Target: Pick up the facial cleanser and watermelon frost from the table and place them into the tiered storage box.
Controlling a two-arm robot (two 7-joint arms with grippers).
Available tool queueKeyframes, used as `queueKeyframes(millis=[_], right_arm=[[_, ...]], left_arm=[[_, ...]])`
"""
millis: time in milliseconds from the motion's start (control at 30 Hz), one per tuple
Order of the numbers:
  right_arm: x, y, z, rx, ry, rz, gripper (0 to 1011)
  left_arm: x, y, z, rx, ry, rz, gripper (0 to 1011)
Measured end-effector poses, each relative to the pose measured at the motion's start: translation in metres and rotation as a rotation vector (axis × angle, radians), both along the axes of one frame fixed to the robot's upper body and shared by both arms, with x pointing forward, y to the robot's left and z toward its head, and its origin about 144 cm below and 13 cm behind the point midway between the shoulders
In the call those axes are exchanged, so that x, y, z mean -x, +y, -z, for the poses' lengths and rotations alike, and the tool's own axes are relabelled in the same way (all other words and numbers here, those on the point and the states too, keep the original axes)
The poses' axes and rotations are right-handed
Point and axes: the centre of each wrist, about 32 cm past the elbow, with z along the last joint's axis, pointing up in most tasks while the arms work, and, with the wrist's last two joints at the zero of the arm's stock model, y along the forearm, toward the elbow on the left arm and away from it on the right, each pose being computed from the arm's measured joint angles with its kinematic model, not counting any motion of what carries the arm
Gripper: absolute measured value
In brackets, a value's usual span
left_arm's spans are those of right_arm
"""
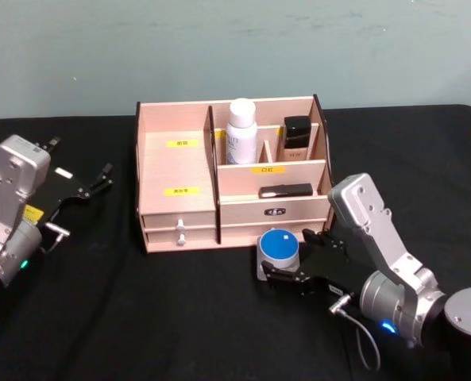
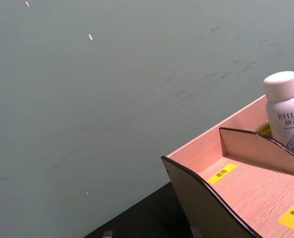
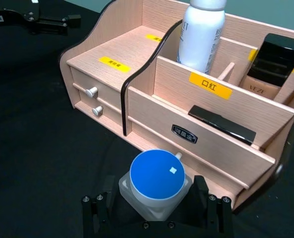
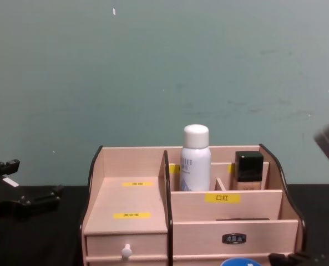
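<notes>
The tiered storage box stands mid-table. The facial cleanser stands upright in a back compartment of it, also plain in the chest view and the left wrist view. The watermelon frost, a frosted jar with a blue lid, is just in front of the box's right drawer. My right gripper is open around it, one finger on each side; the right wrist view shows the jar between the fingers. My left gripper rests open at the table's left, apart from the box.
A beige bottle with a black cap stands in the back right compartment. A flat black item lies in the tier below it. The box's left section is bare wood with yellow labels. Black cloth covers the table on both sides.
</notes>
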Motion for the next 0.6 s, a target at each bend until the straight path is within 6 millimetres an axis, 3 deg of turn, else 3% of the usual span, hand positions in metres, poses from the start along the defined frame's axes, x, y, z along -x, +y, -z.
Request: queueKeyframes(millis=[600], right_arm=[[-0.015,0.003,0.011,-0.011,-0.004,0.005,1002]], left_arm=[[0.0,0.0,0.0,0.0,0.0,0.0,1010]])
